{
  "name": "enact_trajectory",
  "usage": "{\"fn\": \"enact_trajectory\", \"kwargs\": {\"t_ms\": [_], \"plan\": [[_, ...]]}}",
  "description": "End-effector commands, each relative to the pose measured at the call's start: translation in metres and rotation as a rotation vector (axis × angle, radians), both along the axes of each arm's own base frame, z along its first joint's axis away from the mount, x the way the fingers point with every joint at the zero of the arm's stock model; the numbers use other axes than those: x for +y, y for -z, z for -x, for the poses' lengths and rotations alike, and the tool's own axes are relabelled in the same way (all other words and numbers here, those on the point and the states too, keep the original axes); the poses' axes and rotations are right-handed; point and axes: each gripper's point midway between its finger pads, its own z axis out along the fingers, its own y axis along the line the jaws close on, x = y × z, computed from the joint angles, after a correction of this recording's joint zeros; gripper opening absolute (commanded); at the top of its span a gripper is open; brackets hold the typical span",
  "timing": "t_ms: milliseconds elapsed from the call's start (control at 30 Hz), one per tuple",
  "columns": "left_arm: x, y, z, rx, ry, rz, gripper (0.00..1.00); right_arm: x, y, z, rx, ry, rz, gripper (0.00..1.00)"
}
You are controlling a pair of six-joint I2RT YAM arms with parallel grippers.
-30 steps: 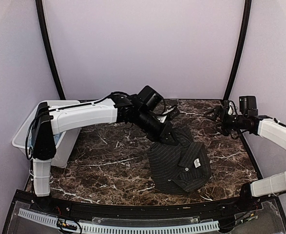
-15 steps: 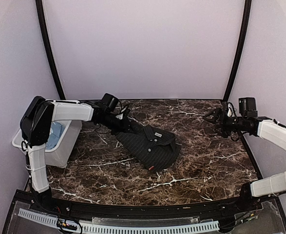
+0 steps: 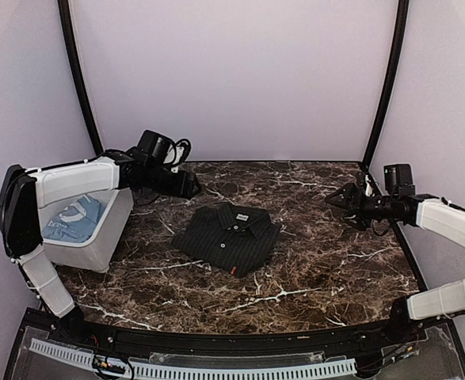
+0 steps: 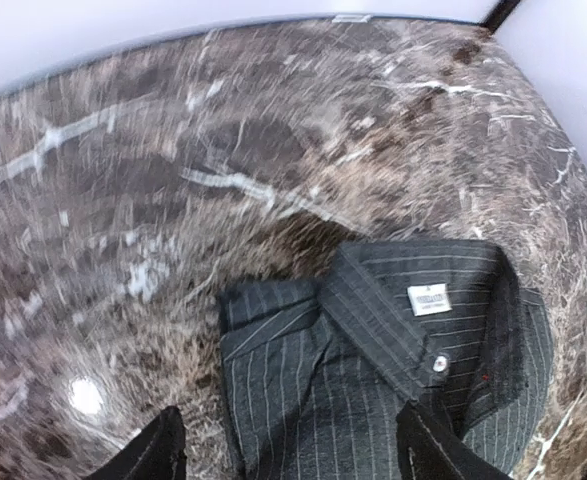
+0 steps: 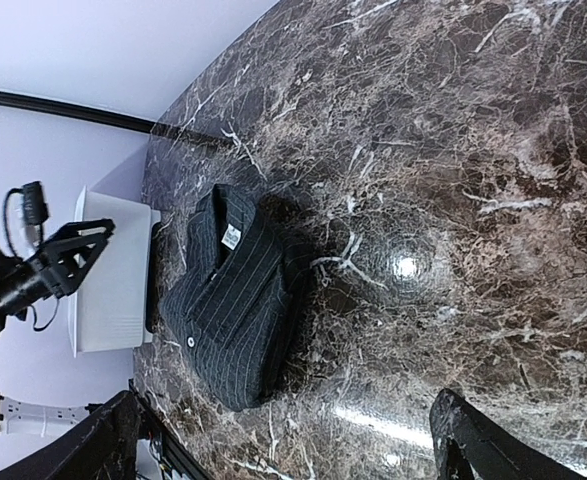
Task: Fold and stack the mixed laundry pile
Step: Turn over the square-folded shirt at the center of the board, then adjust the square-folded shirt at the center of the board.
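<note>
The overhead view is bright, even and sharp, with only a thin soft shadow around the black pinstriped shirt (image 3: 228,237) on the marble table (image 3: 327,261). In the left wrist view the marble smears into blur across the left and upper frame while the shirt at lower right is crisp, a white glare spot sits at lower left, and the table's far edge bows along the top. The right wrist view is sharp, with a round glare spot right of centre and a dark shadow beside the shirt.

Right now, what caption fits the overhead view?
Folded black pinstriped shirt on marble table, light blue garment in white bin.
</note>
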Motion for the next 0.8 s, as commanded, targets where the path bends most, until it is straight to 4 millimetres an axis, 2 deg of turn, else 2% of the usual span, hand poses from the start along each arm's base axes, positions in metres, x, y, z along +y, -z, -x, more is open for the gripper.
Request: {"fn": "enact_trajectory", "kwargs": {"t_ms": [0, 33, 67, 100, 200, 267, 400, 533, 767], "plan": [[-0.047, -0.036, 0.058, -0.373, 0.421, -0.282, 0.71, 0.004, -0.006, -0.001, -0.046, -0.026, 0.001, 0.98], [-0.068, -0.023, 0.087, -0.396, 0.539, -0.310, 0.69, 0.004, -0.006, -0.002, -0.046, -0.028, 0.000, 0.98], [-0.076, -0.019, 0.101, -0.434, 0.634, -0.348, 0.68, 0.004, -0.007, -0.004, -0.049, -0.028, -0.003, 0.98], [-0.089, -0.008, 0.124, -0.429, 0.743, -0.341, 0.64, 0.005, -0.007, -0.005, -0.048, -0.031, -0.007, 0.98], [-0.108, 0.013, 0.166, -0.422, 0.929, -0.323, 0.59, 0.007, -0.006, -0.007, -0.045, -0.042, -0.010, 0.98], [-0.116, 0.029, 0.181, -0.436, 1.010, -0.368, 0.58, 0.008, -0.006, -0.008, -0.045, -0.047, -0.012, 0.98], [-0.130, 0.055, 0.192, -0.476, 1.094, -0.474, 0.58, 0.009, -0.003, -0.009, -0.038, -0.055, -0.021, 0.98], [-0.138, 0.075, 0.189, -0.542, 1.131, -0.604, 0.60, 0.011, 0.001, -0.008, -0.029, -0.064, -0.037, 0.98], [-0.142, 0.108, 0.176, -0.599, 1.196, -0.809, 0.63, 0.013, 0.005, -0.006, -0.019, -0.071, -0.049, 0.98]]}}
